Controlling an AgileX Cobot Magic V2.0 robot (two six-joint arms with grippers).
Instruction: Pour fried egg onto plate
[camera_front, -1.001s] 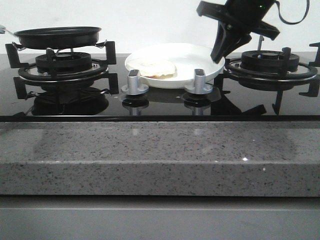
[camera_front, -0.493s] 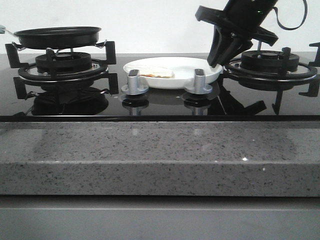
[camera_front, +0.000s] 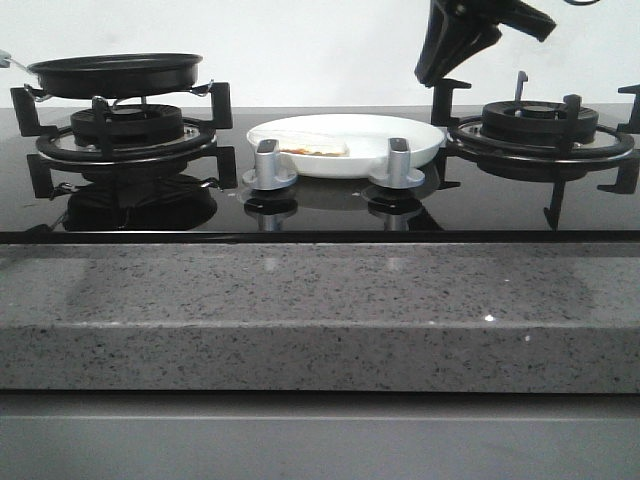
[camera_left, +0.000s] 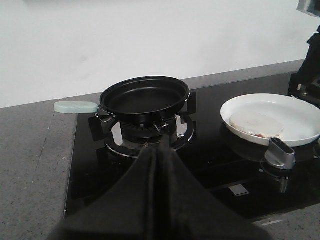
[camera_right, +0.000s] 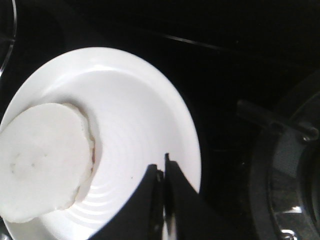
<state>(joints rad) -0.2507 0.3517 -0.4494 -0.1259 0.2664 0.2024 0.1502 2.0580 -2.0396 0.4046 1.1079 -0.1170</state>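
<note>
The white plate (camera_front: 385, 130) lies flat on the hob between the two burners. The fried egg (camera_front: 312, 146) lies on its left part. My right gripper (camera_front: 428, 72) hangs above the plate's right rim, shut and empty. In the right wrist view the shut gripper (camera_right: 164, 167) is over the plate (camera_right: 140, 110), with the egg (camera_right: 42, 160) off to one side. My left gripper (camera_left: 162, 145) is shut and empty, back from the empty black frying pan (camera_left: 144, 95). The plate (camera_left: 300, 112) and egg (camera_left: 256, 124) also show there.
The pan (camera_front: 115, 72) sits on the left burner, its pale green handle (camera_left: 76, 106) pointing away from the plate. Two silver knobs (camera_front: 268, 165) (camera_front: 398, 162) stand in front of the plate. The right burner grate (camera_front: 540, 125) is beside my right gripper. A grey stone counter edge (camera_front: 320, 310) runs along the front.
The plate, tilted up at its right rim by my right gripper a second ago, now lies flat. My right gripper has let go and risen well above it.
</note>
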